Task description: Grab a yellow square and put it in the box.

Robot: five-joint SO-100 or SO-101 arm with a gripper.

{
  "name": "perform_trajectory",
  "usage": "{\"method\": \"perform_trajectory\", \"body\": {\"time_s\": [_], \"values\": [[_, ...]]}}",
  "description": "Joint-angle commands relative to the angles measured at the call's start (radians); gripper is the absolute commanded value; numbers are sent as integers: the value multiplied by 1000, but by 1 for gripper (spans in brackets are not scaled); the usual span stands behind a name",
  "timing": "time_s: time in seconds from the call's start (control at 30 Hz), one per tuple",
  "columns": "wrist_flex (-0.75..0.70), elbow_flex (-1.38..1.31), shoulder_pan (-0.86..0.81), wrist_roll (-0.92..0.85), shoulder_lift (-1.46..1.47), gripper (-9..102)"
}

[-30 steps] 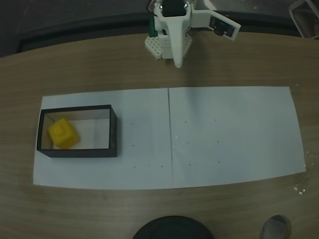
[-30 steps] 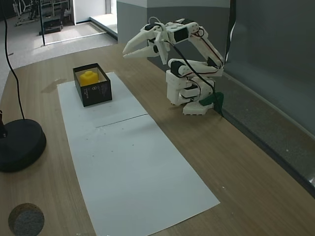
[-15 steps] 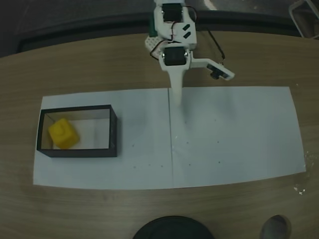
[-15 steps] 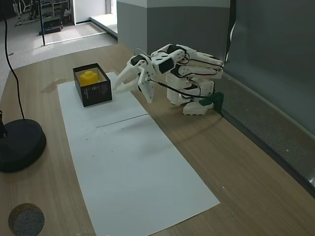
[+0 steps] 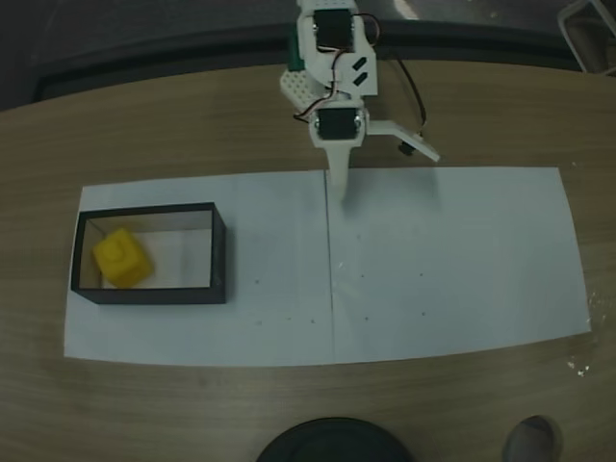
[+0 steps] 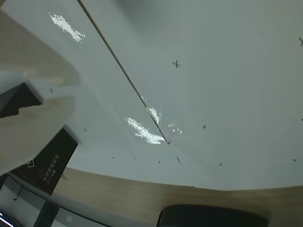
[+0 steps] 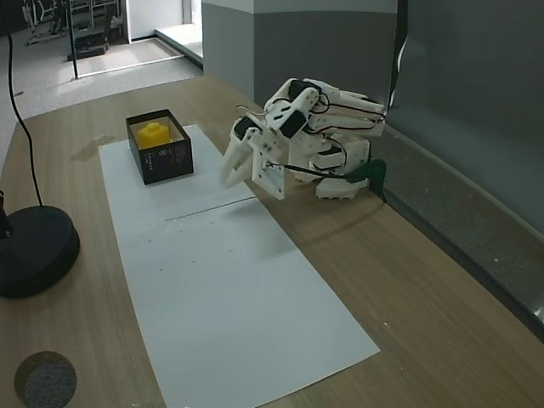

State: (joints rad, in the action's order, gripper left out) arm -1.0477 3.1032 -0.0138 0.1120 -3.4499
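Currently the yellow square (image 5: 121,258) sits inside the box (image 5: 220,252), toward its left end in a fixed view, resting on the white bottom. Box stands on white paper (image 5: 452,260) on the counter (image 5: 173,125). Gripper (image 7: 229,177) is empty, tips pointing down over the paper's edge, well apart from the box.

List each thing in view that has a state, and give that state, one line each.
yellow square: inside the box, at its left end in this fixed view, free of the gripper.
box: open-topped, on the white paper.
gripper: empty, tips low over the paper; open or shut cannot be told.
white paper: flat on the table.
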Motion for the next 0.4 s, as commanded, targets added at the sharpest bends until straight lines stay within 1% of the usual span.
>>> {"method": "perform_trajectory", "body": {"time_s": [0.0, 0.13, 0.37], "values": [[-97, -64, 3, 3, -26, 0], [-242, -101, 3, 0, -26, 0], [-242, -103, 3, 3, -26, 0]]}}
